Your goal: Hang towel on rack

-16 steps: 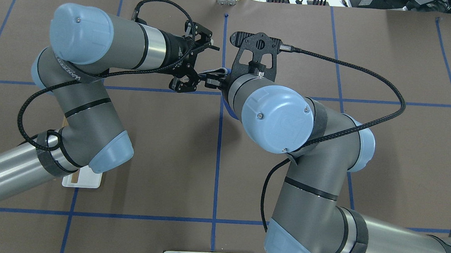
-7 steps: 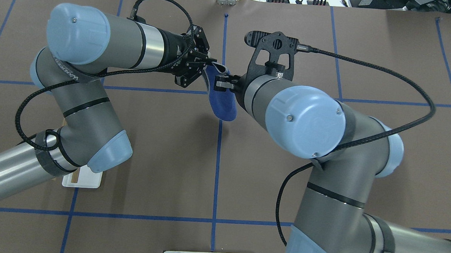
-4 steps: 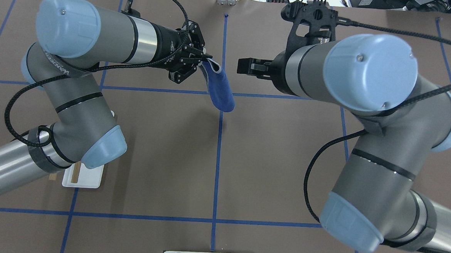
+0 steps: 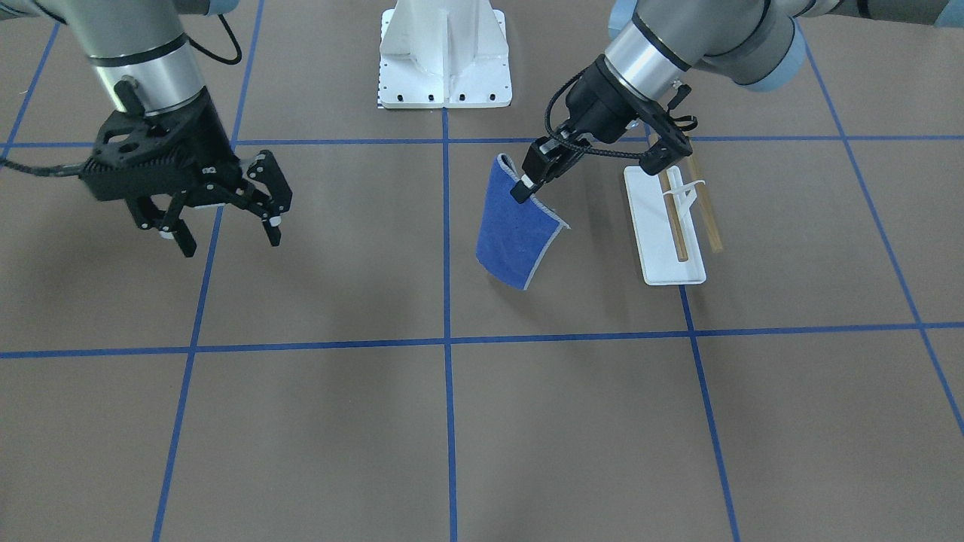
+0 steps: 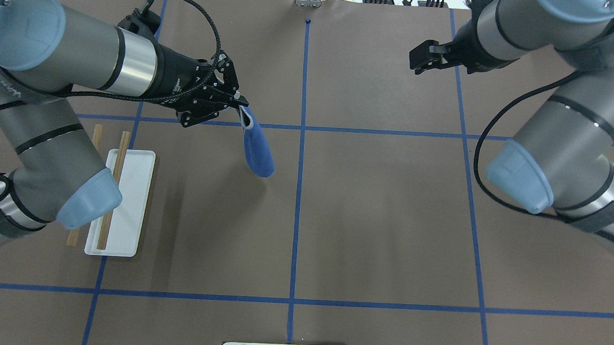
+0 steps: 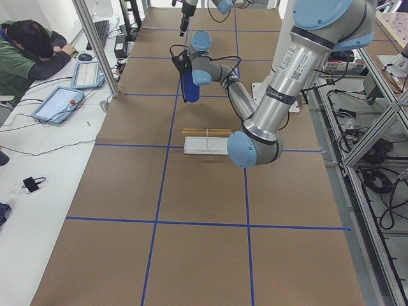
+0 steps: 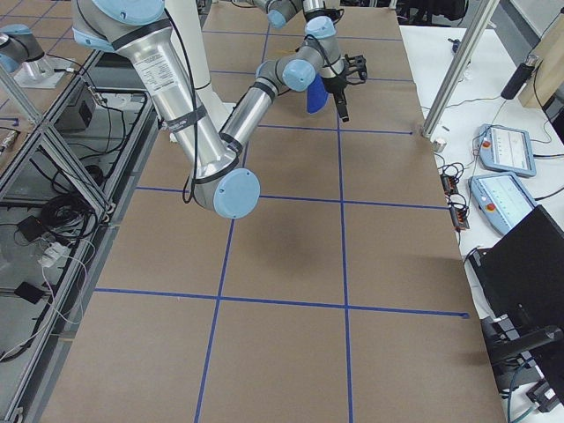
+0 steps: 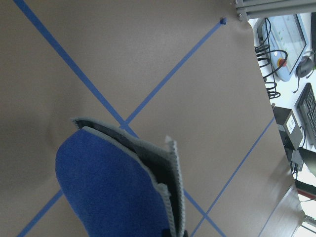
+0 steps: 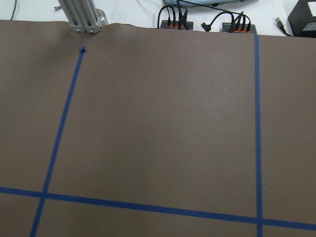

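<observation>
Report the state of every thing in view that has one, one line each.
towel: hanging limp in the air, pinched at its upper edge, apart from the rack.
rack: upright and bare, nothing hung on it.
left gripper: shut on the towel, beside the rack.
right gripper: open, holding nothing, far from the towel.
</observation>
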Motion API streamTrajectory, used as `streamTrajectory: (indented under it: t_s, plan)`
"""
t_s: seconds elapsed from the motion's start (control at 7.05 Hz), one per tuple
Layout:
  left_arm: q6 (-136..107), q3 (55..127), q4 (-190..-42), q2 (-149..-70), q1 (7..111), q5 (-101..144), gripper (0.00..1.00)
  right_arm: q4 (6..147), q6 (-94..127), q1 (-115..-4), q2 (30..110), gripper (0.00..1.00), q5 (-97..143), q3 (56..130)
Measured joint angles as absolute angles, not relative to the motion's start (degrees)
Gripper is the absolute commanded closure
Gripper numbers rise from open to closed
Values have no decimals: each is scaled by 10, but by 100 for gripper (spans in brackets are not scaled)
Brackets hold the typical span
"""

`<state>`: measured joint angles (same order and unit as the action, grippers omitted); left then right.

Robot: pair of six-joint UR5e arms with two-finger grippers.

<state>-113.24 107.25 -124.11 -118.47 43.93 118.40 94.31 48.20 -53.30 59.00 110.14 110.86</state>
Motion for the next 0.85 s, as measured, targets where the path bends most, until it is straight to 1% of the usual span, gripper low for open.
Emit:
streamTrajectory:
  t_s: [0.43, 0.57, 0.85]
  plan:
    - [-919, 1087, -1241, -1108, 451, 1203, 100, 941, 275, -645, 607, 0, 1181, 1014]
    - [-850, 1086, -1240, -1090, 468, 1225, 100, 939, 211, -671, 613, 0, 1192, 986]
    - [-728, 1081, -1240, -1054, 528, 1300, 100, 939, 122, -715, 631, 0, 1211, 958]
